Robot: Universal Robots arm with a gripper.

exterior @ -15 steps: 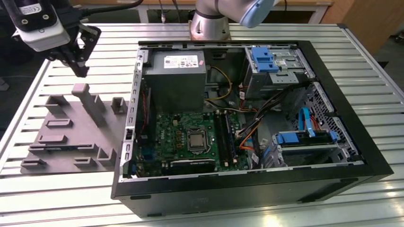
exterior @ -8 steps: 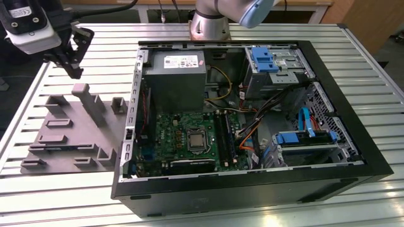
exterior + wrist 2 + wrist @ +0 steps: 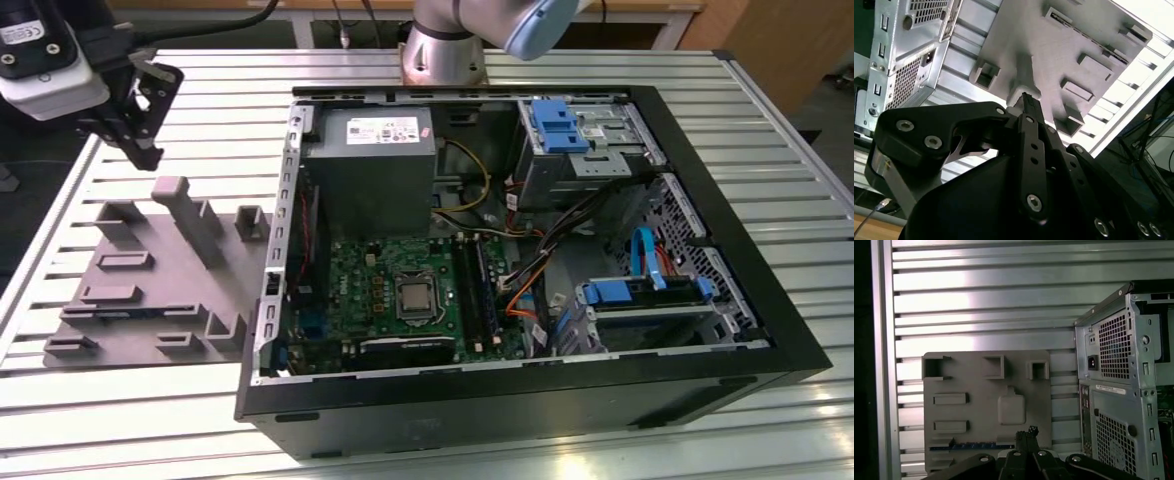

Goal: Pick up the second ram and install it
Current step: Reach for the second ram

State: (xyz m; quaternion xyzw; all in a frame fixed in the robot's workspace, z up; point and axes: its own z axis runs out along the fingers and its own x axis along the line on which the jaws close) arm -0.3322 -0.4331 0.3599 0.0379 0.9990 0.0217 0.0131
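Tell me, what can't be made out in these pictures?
The second ram: first wrist view, only a thin dark edge on the grey plate, too slim to be sure.
The motherboard slots: exterior view, too small to tell whether a stick is seated.
The arm: exterior view, cut off by the top edge.

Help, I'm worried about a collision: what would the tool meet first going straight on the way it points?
Probably the grey fixture plate, likely its raised post; the tool points at it, though depth is unclear.
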